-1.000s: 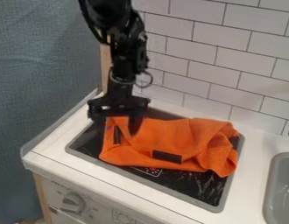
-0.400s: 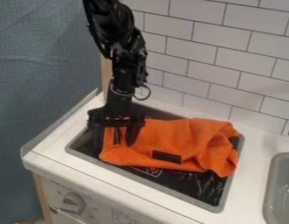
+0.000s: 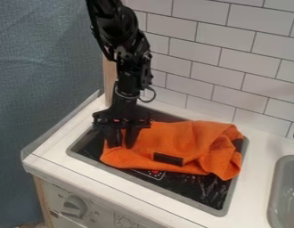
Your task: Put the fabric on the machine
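The orange fabric [image 3: 191, 140] lies crumpled over the black stove top, its right end bunched up in folds. A dark patch shows near its front edge. Over the fabric's left end hangs the black gripper [image 3: 123, 143], pointing down, with its fingers still apart and pressing down into the cloth. The stove top, which is the machine [image 3: 200, 189], shows its bare black surface in front of the fabric and at the left corner.
A white counter [image 3: 259, 147] surrounds the stove top. At the right edge is a grey sink [image 3: 284, 193]. White wall tiles rise behind, a blue-grey curtain hangs at left, and a knob [image 3: 74, 206] sits on the front panel.
The gripper came down onto the fabric's left end, its fingers still apart. The left part of the fabric has shifted very slightly.
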Controlling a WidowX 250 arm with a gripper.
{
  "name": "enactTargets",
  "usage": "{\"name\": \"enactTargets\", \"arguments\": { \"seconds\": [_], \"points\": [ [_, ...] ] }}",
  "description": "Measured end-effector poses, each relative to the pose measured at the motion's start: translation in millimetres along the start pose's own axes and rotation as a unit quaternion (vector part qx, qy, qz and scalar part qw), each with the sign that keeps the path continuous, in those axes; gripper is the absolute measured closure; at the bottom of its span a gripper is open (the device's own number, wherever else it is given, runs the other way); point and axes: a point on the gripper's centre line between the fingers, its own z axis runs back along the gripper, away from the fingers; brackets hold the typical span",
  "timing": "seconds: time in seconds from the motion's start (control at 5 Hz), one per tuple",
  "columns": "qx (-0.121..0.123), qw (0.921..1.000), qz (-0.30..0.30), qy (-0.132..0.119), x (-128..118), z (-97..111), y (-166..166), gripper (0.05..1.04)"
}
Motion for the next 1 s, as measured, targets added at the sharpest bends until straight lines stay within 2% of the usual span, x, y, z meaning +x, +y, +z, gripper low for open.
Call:
{"name": "enactTargets", "arguments": {
  "seconds": [0.2,0.4,0.6,1.0],
  "points": [
    [0.001,1.0000,0.000,0.000,0.3,-1.1,0.6,0.907],
    [-0.002,1.0000,0.003,0.000,0.4,-1.1,-0.3,1.001],
    [-0.002,1.0000,0.001,0.002,-0.7,-1.4,-0.3,1.025],
    [-0.015,0.9996,-0.002,0.024,-2.0,1.9,4.1,1.030]
  ]
}}
